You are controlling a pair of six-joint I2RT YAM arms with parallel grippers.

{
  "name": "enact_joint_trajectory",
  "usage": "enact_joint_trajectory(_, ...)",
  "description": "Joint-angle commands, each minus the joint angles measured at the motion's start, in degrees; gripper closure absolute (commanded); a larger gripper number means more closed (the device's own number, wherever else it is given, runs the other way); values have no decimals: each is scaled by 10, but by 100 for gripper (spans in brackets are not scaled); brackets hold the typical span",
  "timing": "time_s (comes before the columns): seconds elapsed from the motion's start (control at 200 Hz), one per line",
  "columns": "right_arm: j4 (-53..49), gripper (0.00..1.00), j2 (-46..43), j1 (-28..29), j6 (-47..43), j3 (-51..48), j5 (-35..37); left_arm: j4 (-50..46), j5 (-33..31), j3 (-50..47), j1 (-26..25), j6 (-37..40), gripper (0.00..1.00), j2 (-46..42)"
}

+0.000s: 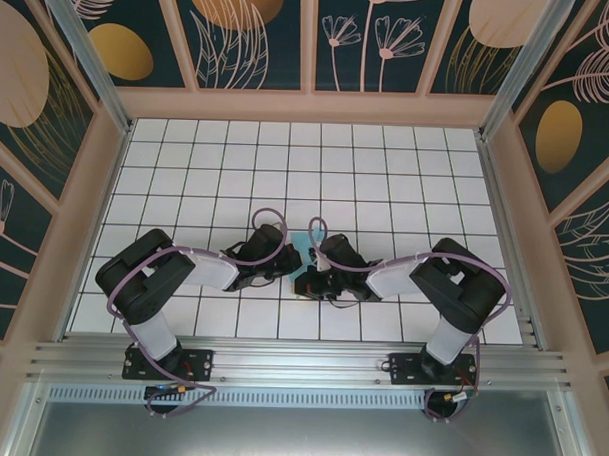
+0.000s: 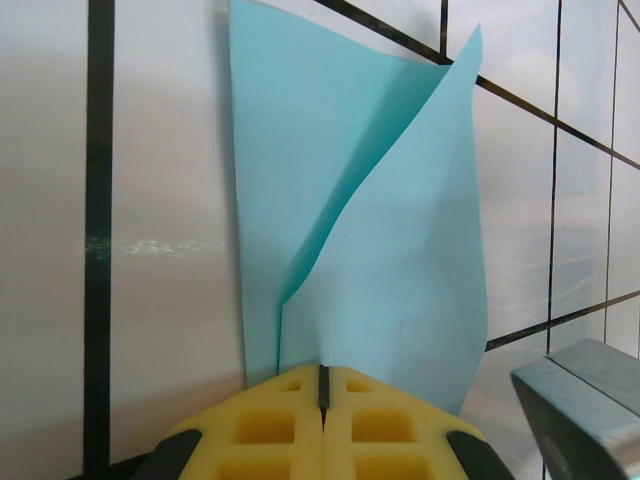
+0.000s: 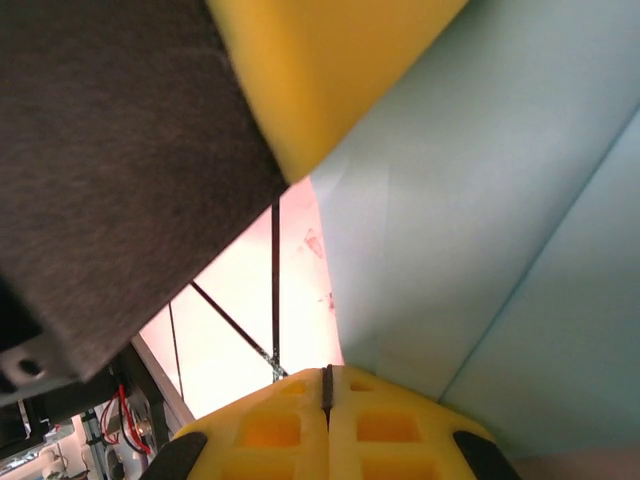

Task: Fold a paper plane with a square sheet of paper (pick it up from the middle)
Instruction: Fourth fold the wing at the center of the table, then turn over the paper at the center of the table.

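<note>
Mid-table on the white grid tiles (image 1: 386,181), between the two arm tips: the square sheet of paper (image 1: 302,245) (image 2: 360,250) (image 3: 500,200), light blue, creased, one flap rising and curling over the other. Left gripper (image 1: 288,254) (image 2: 323,385): yellow pads pressed tight together, pinching the sheet's near edge. Right gripper (image 1: 314,258) (image 3: 327,375): pads likewise closed against each other, clamping the paper where it runs into the seam. In the right wrist view, one of the left gripper's fingers (image 3: 320,70) looms just beside the paper.

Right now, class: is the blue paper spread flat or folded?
Folded: two overlapping layers of the paper rise from the shut left gripper.
</note>
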Motion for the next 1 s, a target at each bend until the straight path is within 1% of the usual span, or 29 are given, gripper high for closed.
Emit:
enact_joint_trajectory(0.0,-35,96,-32,9,-11,2,5,-55,-1,-15,3,7,100,18)
enact_joint_trajectory(0.15,-21,96,1,14,-6,-2,-5,-58,0,-10,3,8,100,20)
enact_joint_trajectory(0.285,-27,97,36,15,-5,-4,10,-63,0,-6,3,10,100,18)
enact_joint_trajectory(0.375,-21,97,28,14,-6,-7,7,-67,1,-2,3,12,100,14)
enact_joint_trajectory(0.42,-34,96,11,13,-14,-2,11,-67,2,-1,3,13,98,7)
enact_joint_trajectory(0.48,-66,93,-25,11,-30,9,31,-69,6,5,3,15,93,0)
enact_joint_trajectory(0.53,-95,91,-56,3,-47,16,52,-72,13,14,3,19,89,-32)
enact_joint_trajectory(0.56,-111,90,-75,-5,-56,18,64,-75,14,21,3,20,82,-46)
enact_joint_trajectory(0.58,-120,89,-86,-11,-61,17,72,-79,13,26,3,22,79,-54)
enact_joint_trajectory(0.635,-135,87,-119,-35,-72,10,85,-93,7,41,3,28,74,-80)
enact_joint_trajectory(0.665,-135,85,-137,-51,-75,0,86,-107,1,50,3,32,70,-95)
enact_joint_trajectory(0.691,-132,83,-151,-65,-77,-9,84,-119,-9,56,3,35,63,-106)
enact_joint_trajectory(0.721,-128,81,-168,-84,-78,-20,79,-133,-18,62,3,37,60,-116)
enact_joint_trajectory(0.826,-125,75,-210,-142,-91,-45,64,-168,-35,69,3,38,50,-142)
enact_joint_trajectory(0.881,-133,73,-220,-164,-101,-46,62,-182,-33,71,3,37,48,-143)
enact_joint_trajectory(0.926,-135,72,-222,-178,-109,-46,59,-195,-28,74,3,37,46,-138)
enact_joint_trajectory(0.996,-135,72,-218,-179,-117,-43,49,-198,-16,72,2,31,44,-130)
